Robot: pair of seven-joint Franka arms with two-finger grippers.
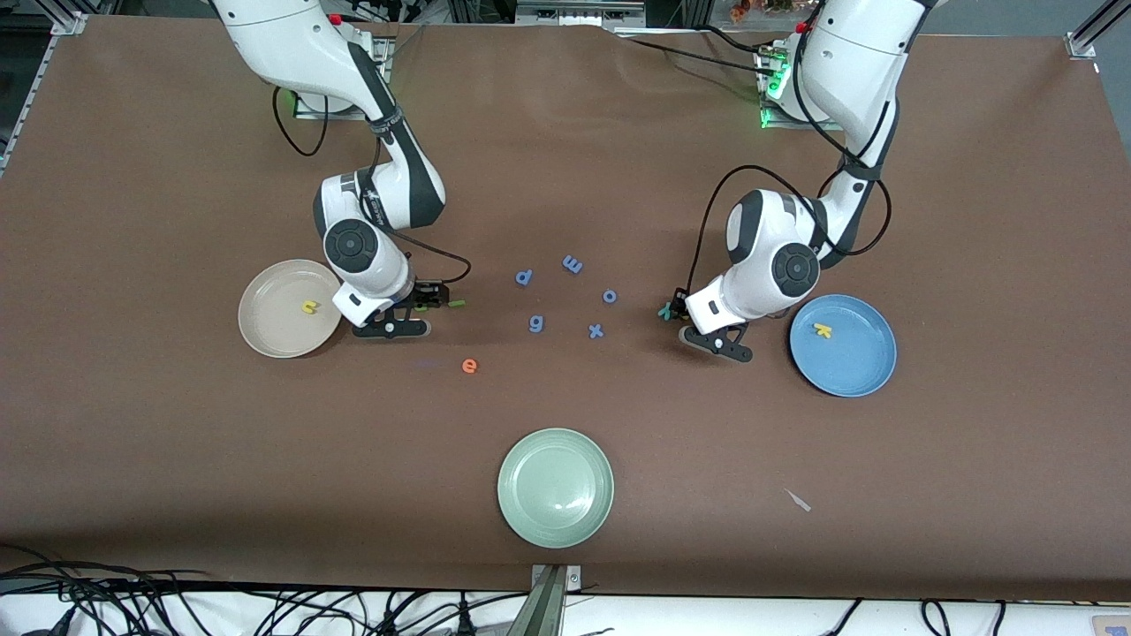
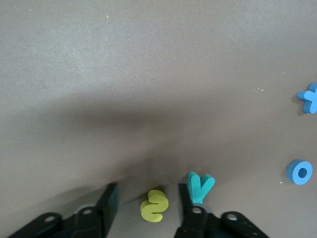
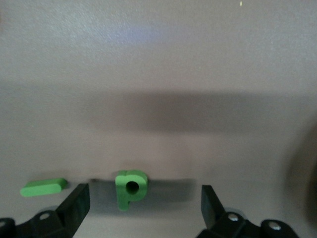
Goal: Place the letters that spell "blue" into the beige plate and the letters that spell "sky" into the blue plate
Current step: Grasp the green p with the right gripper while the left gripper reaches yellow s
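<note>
Left end effector [image 2: 148, 206] was down at the bench [image 1: 618, 159], beside the blue plate [image 1: 861, 375] on the side toward the middle of the bench. Its fingers [image 2: 108, 203] stood partly apart with the yellow s [image 2: 154, 205] between them, not yet gripped; a gap showed on either side of the letter. The teal y [image 2: 200, 187] lay just outside one finger, touching or nearly touching it.

Right end effector [image 3: 144, 206] was low at the bench just beside the beige plate [image 1: 265, 331]. Fingers [image 3: 74, 206] were spread wide. The green p [image 3: 130, 187] lay between them, nearer one finger, untouched. The green l [image 3: 43, 187], a thin bar, lay flat just outside that same finger.

Beige plate held the yellow u [image 1: 309, 306]. Blue plate held the yellow k [image 1: 823, 330]. The orange e [image 1: 469, 365] lay on the bare bench, nearer the front camera than the right end effector and toward the middle.

Five blue letters [image 1: 572, 263] lay scattered mid-bench between the two arms. The pale green plate [image 1: 556, 488] sat near the front edge, nothing in it.
</note>
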